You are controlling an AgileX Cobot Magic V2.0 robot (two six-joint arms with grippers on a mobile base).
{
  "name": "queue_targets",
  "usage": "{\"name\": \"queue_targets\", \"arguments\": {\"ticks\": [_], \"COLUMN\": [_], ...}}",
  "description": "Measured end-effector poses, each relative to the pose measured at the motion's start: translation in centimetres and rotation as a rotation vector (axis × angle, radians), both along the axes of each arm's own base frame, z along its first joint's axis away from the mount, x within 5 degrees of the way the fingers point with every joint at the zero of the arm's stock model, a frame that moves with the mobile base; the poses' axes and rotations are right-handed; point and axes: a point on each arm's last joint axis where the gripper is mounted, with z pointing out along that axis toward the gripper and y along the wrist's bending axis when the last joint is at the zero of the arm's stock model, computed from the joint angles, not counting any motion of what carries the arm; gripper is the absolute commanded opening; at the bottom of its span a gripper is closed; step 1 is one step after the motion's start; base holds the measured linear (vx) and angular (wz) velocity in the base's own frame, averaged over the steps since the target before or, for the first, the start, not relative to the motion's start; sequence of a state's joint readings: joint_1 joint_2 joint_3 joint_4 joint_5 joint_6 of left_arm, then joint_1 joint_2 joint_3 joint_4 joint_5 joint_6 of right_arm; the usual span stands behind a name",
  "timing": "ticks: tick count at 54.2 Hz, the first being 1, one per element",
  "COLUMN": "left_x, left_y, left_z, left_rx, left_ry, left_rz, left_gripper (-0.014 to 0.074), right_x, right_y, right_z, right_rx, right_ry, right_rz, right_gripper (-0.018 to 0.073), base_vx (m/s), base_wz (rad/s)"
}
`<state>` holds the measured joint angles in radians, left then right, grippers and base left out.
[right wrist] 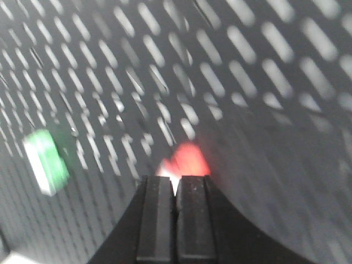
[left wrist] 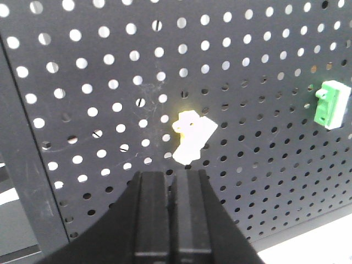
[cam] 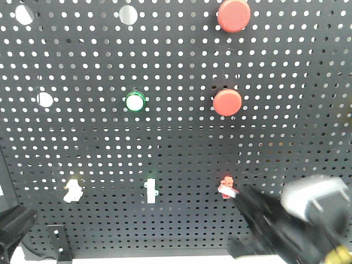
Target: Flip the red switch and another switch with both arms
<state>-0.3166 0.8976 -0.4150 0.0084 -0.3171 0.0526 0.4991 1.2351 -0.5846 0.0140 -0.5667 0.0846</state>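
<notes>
Two grippers, each with fingers pressed together on nothing. The left gripper (left wrist: 171, 179) sits just below the pale yellow switch (left wrist: 192, 137), whose white lever slants down-left. The right gripper (right wrist: 176, 180) is just beside the blurred red switch (right wrist: 187, 159). The green toggle (cam: 150, 191) stands between the switches on the pegboard (cam: 176, 143), with round red buttons (cam: 227, 102) higher up.

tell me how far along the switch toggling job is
Nothing reads as done. In hand: the right gripper, shut, is at the red switch, in a blurred view. The left gripper, shut, sits just below the yellow switch, apart from it. Left: flipping both.
</notes>
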Motion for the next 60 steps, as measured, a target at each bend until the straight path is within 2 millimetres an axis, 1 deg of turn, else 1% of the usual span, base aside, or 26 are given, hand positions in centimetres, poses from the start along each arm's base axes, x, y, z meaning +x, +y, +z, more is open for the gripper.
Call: {"name": "queue_targets", "arguments": {"ticks": [3, 9, 19, 30, 38, 42, 47, 53, 60], "left_x": [0.0, 0.0, 0.0, 0.0, 0.0, 0.0, 0.0, 0.0, 0.0], "left_y": [0.0, 0.0, 0.0, 0.0, 0.0, 0.0, 0.0, 0.0, 0.0], "left_z": [0.0, 0.0, 0.0, 0.0, 0.0, 0.0, 0.0, 0.0, 0.0], "left_rx": [0.0, 0.0, 0.0, 0.0, 0.0, 0.0, 0.0, 0.0, 0.0], "left_ry": [0.0, 0.0, 0.0, 0.0, 0.0, 0.0, 0.0, 0.0, 0.0], "left_rz": [0.0, 0.0, 0.0, 0.0, 0.0, 0.0, 0.0, 0.0, 0.0], "left_gripper": [0.0002, 0.0002, 0.0002, 0.0002, 0.0002, 0.0002, 0.0002, 0.0002, 0.0002], "right_x": [0.5, 1.3, 2.1, 2.3, 2.0, 1.6, 1.1, 0.6, 0.1], "right_y": [0.3, 0.8, 1.3, 1.9, 2.3, 2.8, 3.7, 4.1, 3.8], "right_z": [0.5, 0.7, -0.6, -1.4, -1.8, -2.5, -2.8, -2.4, -1.1], "right_rx": [0.002, 0.009, -0.017, -0.043, -0.073, -0.108, -0.13, -0.122, -0.093], "right_ry": [-0.013, -0.011, 0.049, 0.064, 0.105, 0.158, 0.177, 0.159, 0.116], "right_rz": [0.007, 0.008, 0.015, 0.045, 0.066, 0.088, 0.125, 0.147, 0.147], "right_gripper": [-0.0006, -0.0006, -0.0006, -0.0006, -0.0006, -0.0006, -0.0006, -0.0006, -0.0006], "base_vx": [0.0, 0.0, 0.0, 0.0, 0.0, 0.0, 0.0, 0.0, 0.0], "base_wz": [0.0, 0.0, 0.0, 0.0, 0.0, 0.0, 0.0, 0.0, 0.0]}}
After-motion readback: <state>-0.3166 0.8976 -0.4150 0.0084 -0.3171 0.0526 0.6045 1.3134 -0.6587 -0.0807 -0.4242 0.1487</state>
